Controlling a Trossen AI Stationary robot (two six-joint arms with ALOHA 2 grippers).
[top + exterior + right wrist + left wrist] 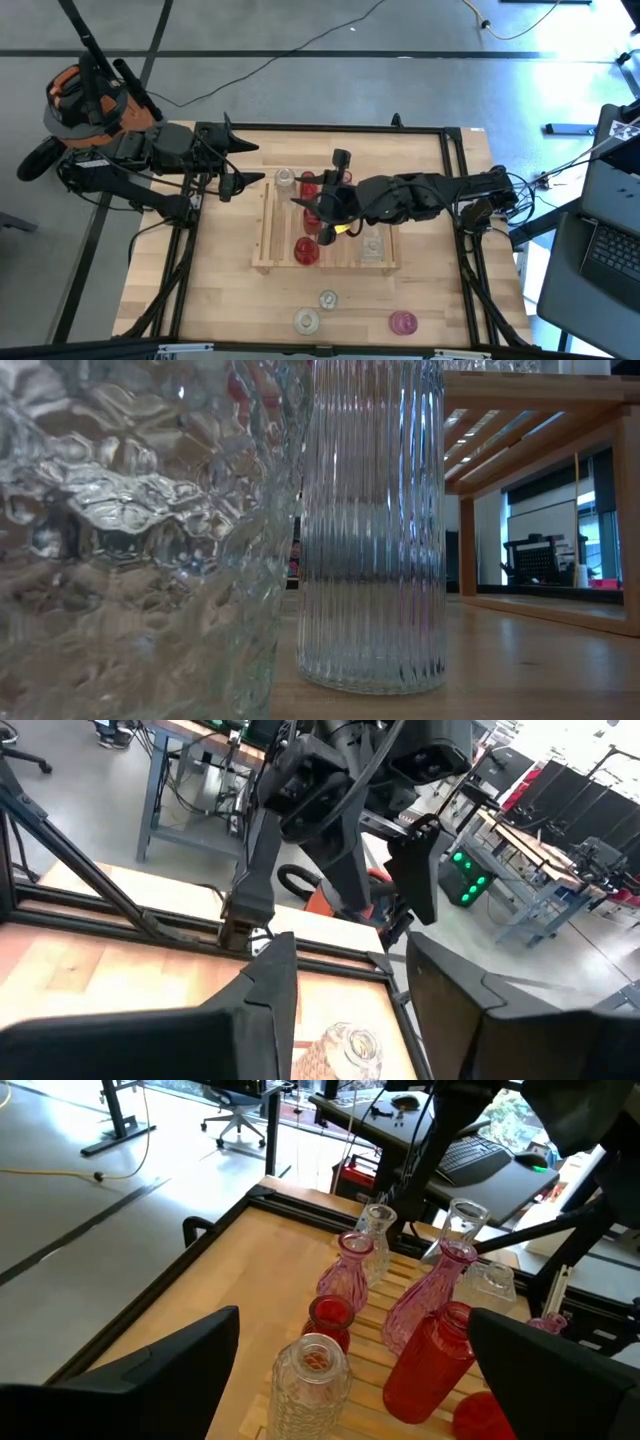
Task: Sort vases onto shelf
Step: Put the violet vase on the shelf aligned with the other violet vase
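R gripper (330, 205) sits over the shelf (262, 225) among upright red vases (306, 250), jaws part-closed, can't tell if gripping; L gripper (240, 165) wide open, empty, beside shelf's far-left corner near clear vase (285, 179); R arm nearer.

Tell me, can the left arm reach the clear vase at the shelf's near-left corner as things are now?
Probably yes: the left gripper is open beside the shelf, and nothing stands between it and the clear vase.
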